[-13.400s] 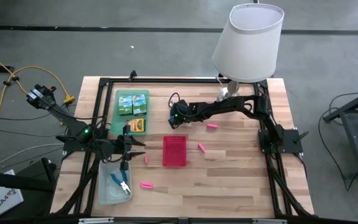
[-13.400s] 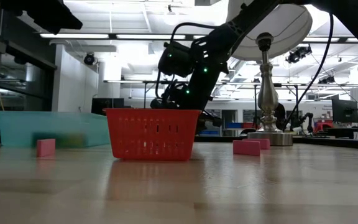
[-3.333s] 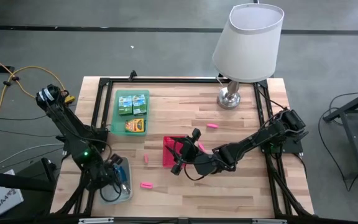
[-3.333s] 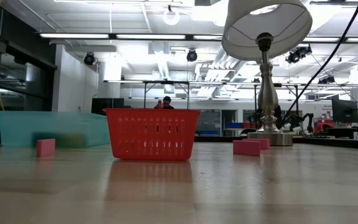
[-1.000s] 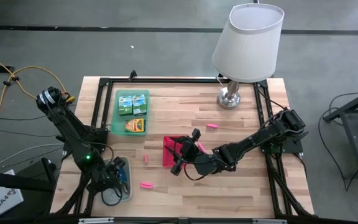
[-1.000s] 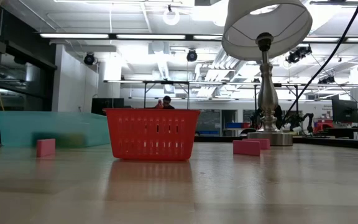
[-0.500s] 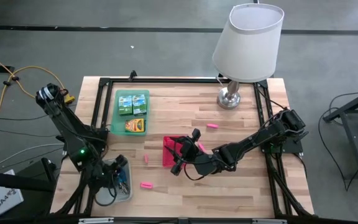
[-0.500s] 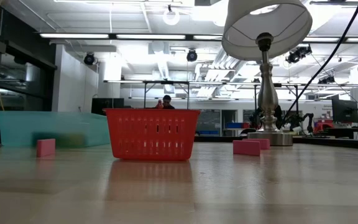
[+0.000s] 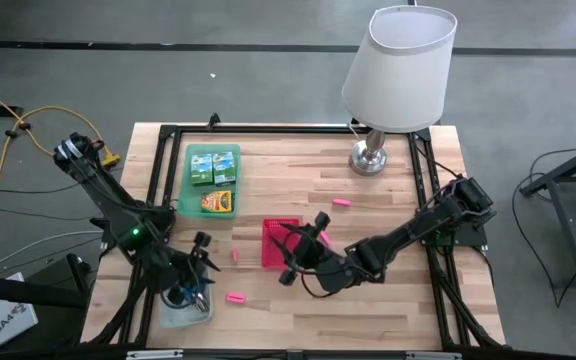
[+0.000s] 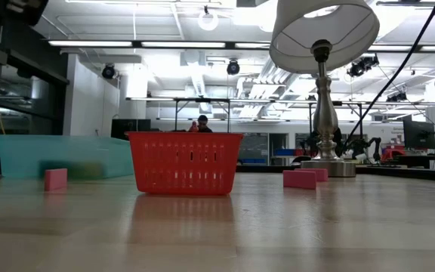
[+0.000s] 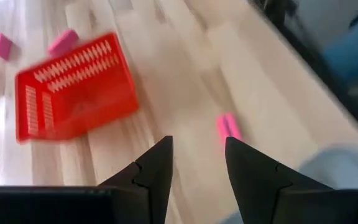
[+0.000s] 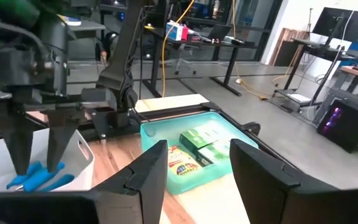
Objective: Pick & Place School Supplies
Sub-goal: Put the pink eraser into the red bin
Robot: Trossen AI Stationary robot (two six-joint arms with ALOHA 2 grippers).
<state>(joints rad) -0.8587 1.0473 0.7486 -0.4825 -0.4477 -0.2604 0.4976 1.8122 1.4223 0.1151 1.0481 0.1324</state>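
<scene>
light: bright, even, ceiling strips [image 10: 149, 43] behind | glare: pale sheen on table [image 11: 185, 81] | blur: left wrist view smeared, red basket [image 11: 73, 87] soft | low view: foreground table fuzzy | shadows: faint

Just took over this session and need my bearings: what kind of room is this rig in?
Most likely a robotics lab or open workshop. Bare ceiling ducts and strip lights run overhead, desks with monitors stand behind the wooden table, and cables trail across a bare grey floor.

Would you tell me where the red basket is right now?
In the high view the red basket sits mid-table, just left of the right gripper, with a pink eraser to its left.
</scene>
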